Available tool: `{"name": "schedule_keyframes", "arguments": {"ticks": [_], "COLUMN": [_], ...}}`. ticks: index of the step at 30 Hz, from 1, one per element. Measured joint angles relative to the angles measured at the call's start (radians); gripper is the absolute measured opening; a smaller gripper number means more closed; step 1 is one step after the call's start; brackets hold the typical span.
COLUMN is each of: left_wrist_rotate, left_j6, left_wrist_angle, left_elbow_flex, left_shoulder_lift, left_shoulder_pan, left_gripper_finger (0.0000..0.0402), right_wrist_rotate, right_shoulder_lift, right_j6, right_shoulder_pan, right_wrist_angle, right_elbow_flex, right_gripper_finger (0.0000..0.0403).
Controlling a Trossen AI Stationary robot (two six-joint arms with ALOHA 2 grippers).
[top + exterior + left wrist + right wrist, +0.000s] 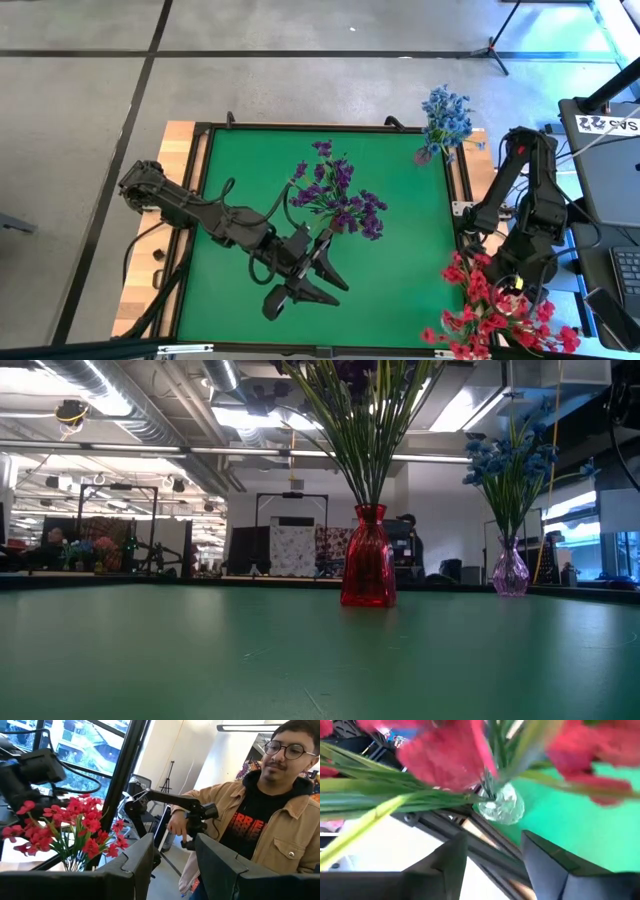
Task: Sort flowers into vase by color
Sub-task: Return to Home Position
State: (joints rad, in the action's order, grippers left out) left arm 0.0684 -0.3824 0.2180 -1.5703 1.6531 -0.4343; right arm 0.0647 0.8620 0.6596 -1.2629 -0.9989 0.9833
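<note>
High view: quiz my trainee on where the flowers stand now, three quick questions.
1. True or false: the purple flowers stand in the red vase.
2. Which stand on the green mat, at the high view's lower right? A blue flowers; B red flowers; C purple flowers.
3. Fill in: the left gripper's fingers are ____.
Key: 1 true; 2 B; 3 open.

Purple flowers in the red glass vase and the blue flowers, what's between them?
Only bare green table mat lies between the purple flowers and blue flowers; the high view shows it.
</note>
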Motion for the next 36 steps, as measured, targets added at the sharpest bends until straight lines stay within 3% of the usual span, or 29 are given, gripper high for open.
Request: {"name": "schedule_keyframes", "arguments": {"ticks": [6, 17, 20, 27, 36], "left_wrist_rotate": [0.016, 0.189, 0.268, 0.448, 0.715], "left_j6": [0.001, 0.078, 0.079, 0.108, 0.106], "left_wrist_angle": [-0.004, -0.021, -0.044, -0.07, -0.096], "left_elbow_flex": [0.0, 0.0, 0.0, 0.0, 0.0], "left_shoulder_lift": [0.0, 0.0, 0.0, 0.0, -0.001], "left_shoulder_pan": [-0.003, 0.088, 0.13, 0.251, 0.465], "left_gripper_finger": [0.0143, 0.0143, 0.0143, 0.0143, 0.0143], "right_wrist_rotate": [0.024, 0.009, -0.07, -0.373, -0.542], "right_shoulder_lift": [-0.074, -0.233, -0.28, -0.329, -0.302], "right_j6": [0.092, 0.147, 0.144, 0.025, -0.064], "right_shoulder_pan": [0.0, 0.0, 0.0, 0.0, 0.053], "right_wrist_angle": [-0.05, -0.086, -0.087, 0.002, 0.144], "right_elbow_flex": [0.0, 0.0, 0.0, 0.0, 0.0], "right_gripper_finger": [0.014, 0.0036, 0.0007, 0.0011, 0.0003]}}
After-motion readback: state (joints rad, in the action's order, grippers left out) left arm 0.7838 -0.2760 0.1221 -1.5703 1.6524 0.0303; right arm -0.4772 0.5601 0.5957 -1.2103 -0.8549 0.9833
